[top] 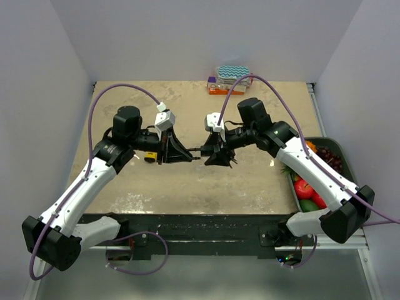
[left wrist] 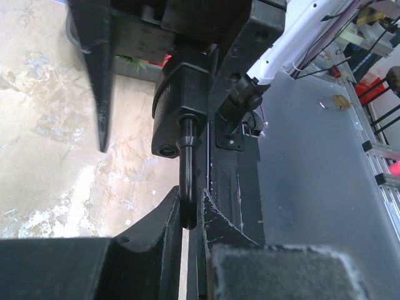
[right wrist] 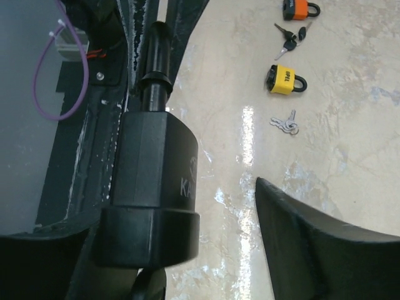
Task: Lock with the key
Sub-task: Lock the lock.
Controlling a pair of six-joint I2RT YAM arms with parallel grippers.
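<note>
**Q:** Where is the work held, and by which arm?

**A:** The work is held above the middle of the table [top: 187, 187], where the two arms meet. The left gripper [left wrist: 189, 203] is pressed together on the shackle [left wrist: 186, 178] of the black padlock [right wrist: 156, 175]. The right gripper [top: 215, 153] is spread. The padlock body lies between its fingers, close against one of them, and the other finger [right wrist: 312, 250] is well apart from it.

**Q:** How is the long axis set?

**A:** The axis runs left to right, clear of the table. The shackle is turned to the left and the body to the right. The keyway end is therefore presented to the right gripper, which is the nearer tool for that end.

**Q:** Is the shackle seated?

**A:** It is judged not to be. Only one leg is seen entering the body, and an open hole [left wrist: 167, 150] is seen beside it.

**Q:** Where is the key?

**A:** It cannot be told. The keyway end is hidden in every view. A small bunch of keys [right wrist: 285, 124] lies on the table just beside a yellow padlock [right wrist: 287, 80], at the left. Whether the bunch belongs to the black padlock cannot be told.
</note>
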